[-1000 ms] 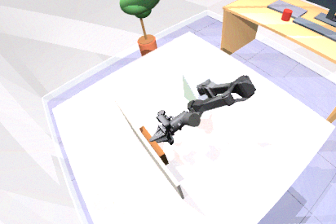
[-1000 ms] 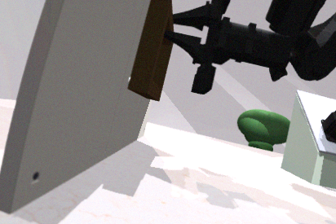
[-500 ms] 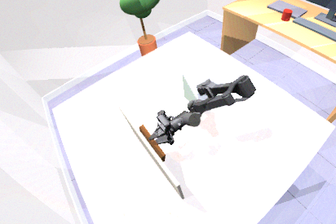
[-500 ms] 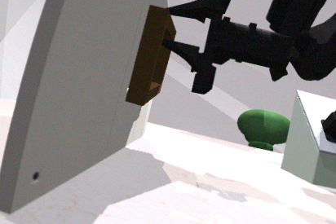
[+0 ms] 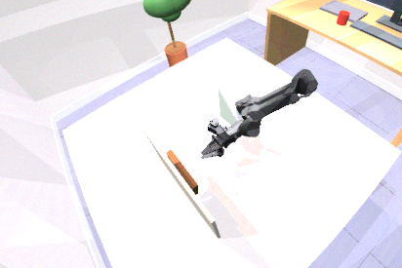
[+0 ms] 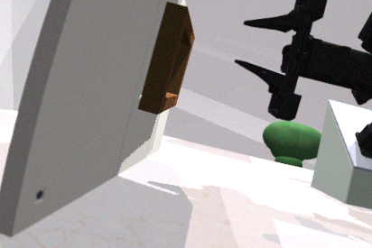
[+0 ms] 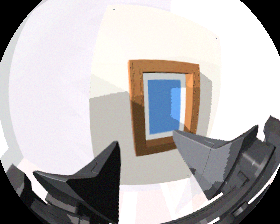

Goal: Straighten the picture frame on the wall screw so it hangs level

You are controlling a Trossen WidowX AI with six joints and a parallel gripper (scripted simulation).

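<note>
The brown wooden picture frame with a blue picture hangs on the upright grey wall panel. In the wrist view its top edge looks slightly tilted. My gripper is open and empty. It is drawn back from the frame, with a clear gap between the fingertips and the frame's face. The screw and the notched strip are hidden behind the frame.
A potted green plant stands at the far edge of the white table. A pale green block sits near the arm's base. A wooden desk with a red cup stands behind.
</note>
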